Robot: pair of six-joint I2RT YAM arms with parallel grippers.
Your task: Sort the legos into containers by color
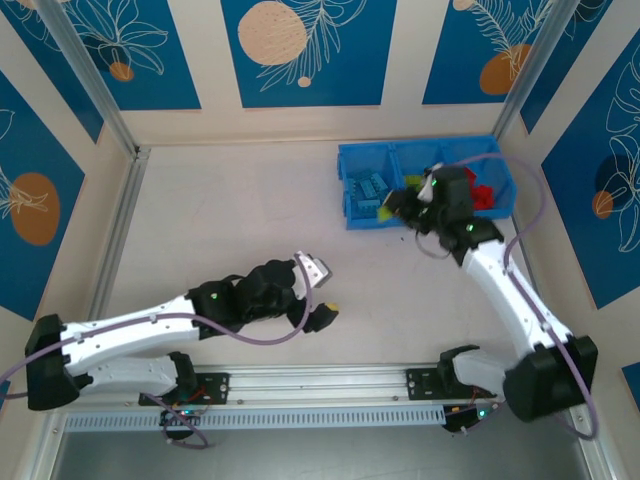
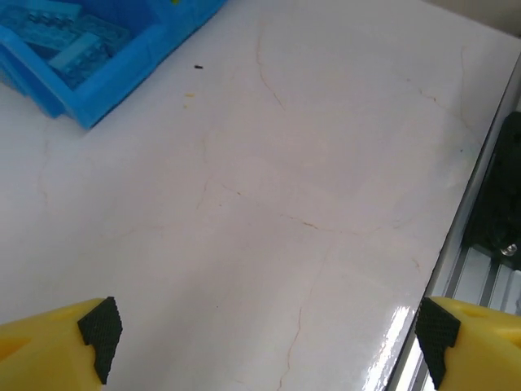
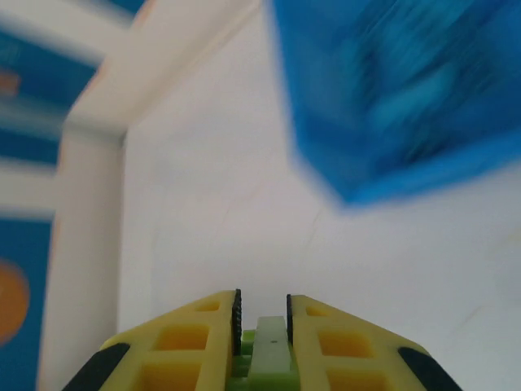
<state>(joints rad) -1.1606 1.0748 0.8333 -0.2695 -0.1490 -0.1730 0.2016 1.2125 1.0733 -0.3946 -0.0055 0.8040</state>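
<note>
**Lime-green brick (image 3: 267, 346) in the right tool (image 3: 262, 309), waiting on the drop**

I am holding the lime-green brick clamped between the right tool's pads, with the jaws pressing shut on its two sides. It is sitting at the near wall of the blue bin tray (image 1: 352, 218), roughly where the tray's left compartment meets its middle one. The left compartment is holding light blue bricks (image 1: 365, 188) and the right one red bricks (image 1: 486, 194). So I am judging the middle compartment, mostly hidden under my arm, to be the home for green. My left tool (image 1: 320, 292) is idling well apart from the tray, off its near-left side, with its fingers spread wide over bare counter (image 2: 269, 187) and gripping nothing.

To do this step well, I am planning to bring the brick fully past the tray's near wall and clear of the divider on the light-blue side before parting the jaws. I am also aiming to let go low inside the compartment, so the brick is not bouncing into a neighbour. The right wrist view is smearing, so I am wanting the arm settled first.

A narrow pale strip of the brick is showing between the pads. Its long axis seems to be running along the fingers, pointing out from the tool towards the tray. How far it is reaching back into the jaws I cannot tell.
</note>
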